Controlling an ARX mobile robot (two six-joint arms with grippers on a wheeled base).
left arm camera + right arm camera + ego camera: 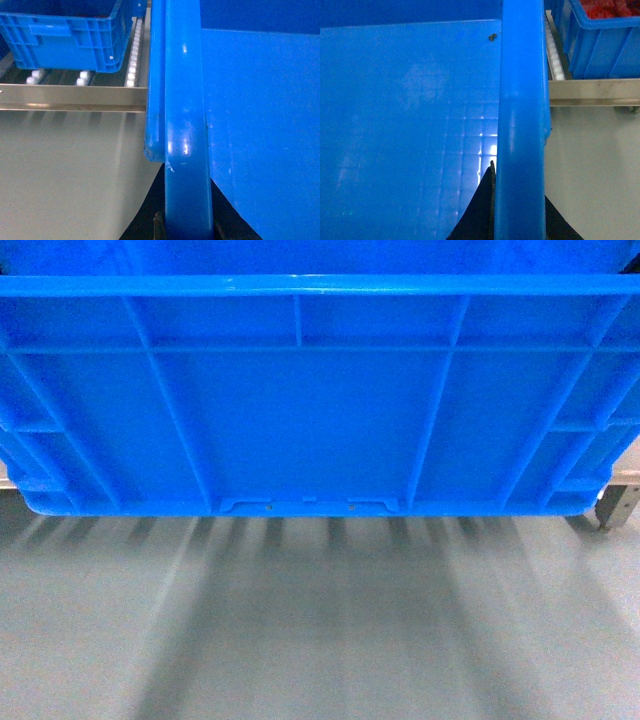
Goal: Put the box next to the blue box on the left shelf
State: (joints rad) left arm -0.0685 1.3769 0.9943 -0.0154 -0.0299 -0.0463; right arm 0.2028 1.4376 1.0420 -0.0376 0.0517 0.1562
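Note:
The box, a big bright-blue ribbed crate, fills the upper half of the head view and hangs above the floor. My left gripper is shut on its left rim, a dark finger on each side. On the opposite rim my right gripper is shut the same way, one finger inside the crate and one outside. The left shelf shows its steel front rail and white rollers just beyond the box. A blue box sits on those rollers, to the left of the held one.
In the right wrist view another blue crate with red contents stands on the rack behind the steel rail, right of the held box. A steel leg shows at the right edge. Grey floor lies below.

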